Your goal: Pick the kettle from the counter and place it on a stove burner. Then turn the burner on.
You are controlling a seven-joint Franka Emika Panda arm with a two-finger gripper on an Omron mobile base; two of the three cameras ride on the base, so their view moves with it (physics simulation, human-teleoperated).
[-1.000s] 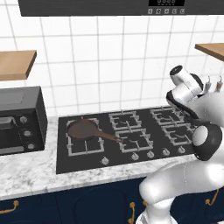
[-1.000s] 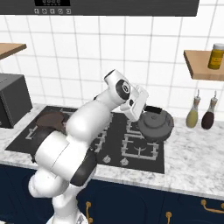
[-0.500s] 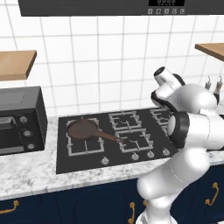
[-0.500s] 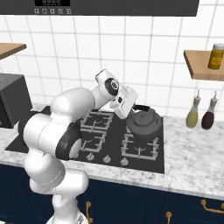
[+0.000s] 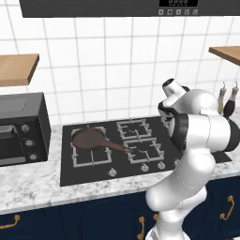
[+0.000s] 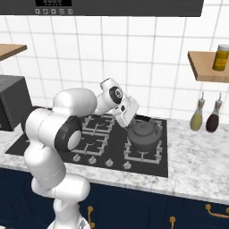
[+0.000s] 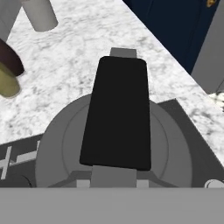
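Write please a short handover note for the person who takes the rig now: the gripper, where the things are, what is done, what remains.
Gripper: at the kettle's top handle; whether it is shut on it cannot be told.
Kettle: over the front right burner of the cooktop, off the counter. Whether it rests on the grate is unclear.
Frying pan: on a left burner.
Done: kettle brought to the stove.
Left: confirm it sits, release, turn that burner's knob.

Glossy white Franka Panda arm (image 6: 67,120), built from thick rounded tubular links. Joints marked by dark grey to black bands and rings, widest at the big elbow (image 5: 180,132). Round dark end cap with pale centre on the wrist joint (image 6: 118,93). Boxy white hand (image 6: 126,110) beyond the wrist. Bulbous white lower body (image 5: 176,206) at the base. No cables, screws or lettering discernible.
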